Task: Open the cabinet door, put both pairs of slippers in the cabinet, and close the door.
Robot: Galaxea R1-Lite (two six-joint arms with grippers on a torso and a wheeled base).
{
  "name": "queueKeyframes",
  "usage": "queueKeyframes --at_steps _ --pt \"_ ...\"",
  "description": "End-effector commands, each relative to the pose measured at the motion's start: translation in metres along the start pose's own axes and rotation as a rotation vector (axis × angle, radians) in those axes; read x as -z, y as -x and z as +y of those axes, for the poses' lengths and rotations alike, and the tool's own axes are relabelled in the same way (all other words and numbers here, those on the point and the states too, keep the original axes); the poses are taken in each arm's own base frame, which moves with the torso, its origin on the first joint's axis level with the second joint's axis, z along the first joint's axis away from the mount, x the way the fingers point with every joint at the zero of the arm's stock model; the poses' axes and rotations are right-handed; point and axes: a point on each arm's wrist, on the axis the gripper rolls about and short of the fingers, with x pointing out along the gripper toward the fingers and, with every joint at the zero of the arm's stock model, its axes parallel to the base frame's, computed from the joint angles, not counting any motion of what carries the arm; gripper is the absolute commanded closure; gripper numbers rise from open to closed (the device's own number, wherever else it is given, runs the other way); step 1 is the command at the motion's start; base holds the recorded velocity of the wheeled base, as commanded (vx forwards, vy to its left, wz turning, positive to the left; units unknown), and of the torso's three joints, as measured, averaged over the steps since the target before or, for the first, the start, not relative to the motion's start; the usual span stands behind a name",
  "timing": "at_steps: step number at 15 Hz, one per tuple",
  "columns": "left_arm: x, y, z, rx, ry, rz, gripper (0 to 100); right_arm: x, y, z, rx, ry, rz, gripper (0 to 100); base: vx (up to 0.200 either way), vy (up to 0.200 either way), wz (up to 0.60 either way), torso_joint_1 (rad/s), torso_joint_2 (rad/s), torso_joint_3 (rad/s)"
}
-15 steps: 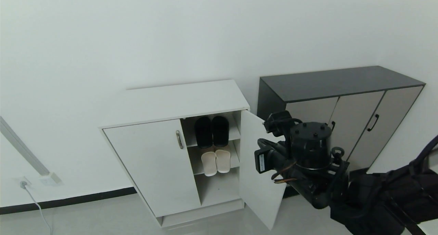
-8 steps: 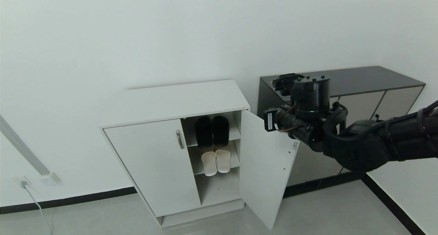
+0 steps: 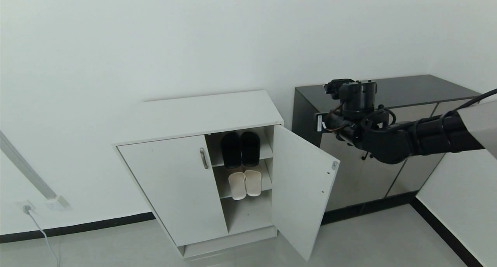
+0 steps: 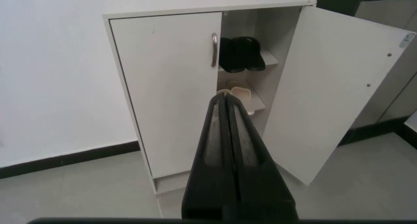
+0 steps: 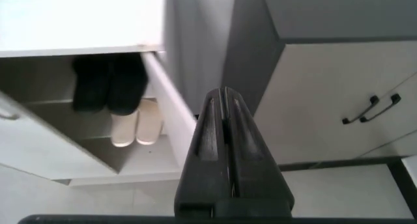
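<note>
The white cabinet stands against the wall with its left door closed and its right door swung open. A black pair of slippers rests on the upper shelf and a beige pair on the shelf below. My right gripper hangs above and to the right of the open door, apart from it, over the dark cabinet's front corner. In the right wrist view its fingers are shut and hold nothing. My left gripper is also shut and faces the cabinet opening from a distance.
A dark-topped cabinet with grey doors stands just right of the white one, close behind the open door. A wall socket with a cable is at the far left. Bare grey floor lies in front.
My right arm has lifted from in front of the open door up and to the right, toward the dark cabinet's top. The door and slippers have stayed put.
</note>
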Motion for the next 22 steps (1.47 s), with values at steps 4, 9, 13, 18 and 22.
queueKeyframes --at_steps 4,9,13,18,22 --pt "0.0 0.0 0.0 -0.001 0.001 0.001 100 0.034 -0.043 -0.015 0.044 -0.008 0.094 100 0.0 0.0 0.0 0.0 0.0 0.0" --pt "0.0 0.0 0.0 -0.001 0.001 0.001 100 0.043 -0.056 -0.037 0.046 -0.064 0.182 100 0.0 0.0 0.0 0.0 0.0 0.0" --pt "0.0 0.0 0.0 0.001 0.001 0.001 100 0.056 -0.057 -0.037 0.044 -0.089 0.262 100 0.0 0.0 0.0 0.0 0.0 0.0" --pt "0.0 0.0 0.0 0.001 0.001 0.001 100 0.066 -0.056 -0.036 0.035 -0.09 0.302 100 0.0 0.0 0.0 0.0 0.0 0.0" --pt "0.0 0.0 0.0 0.001 0.001 0.001 100 0.066 -0.049 -0.028 0.017 -0.081 0.313 100 0.0 0.0 0.0 0.0 0.0 0.0"
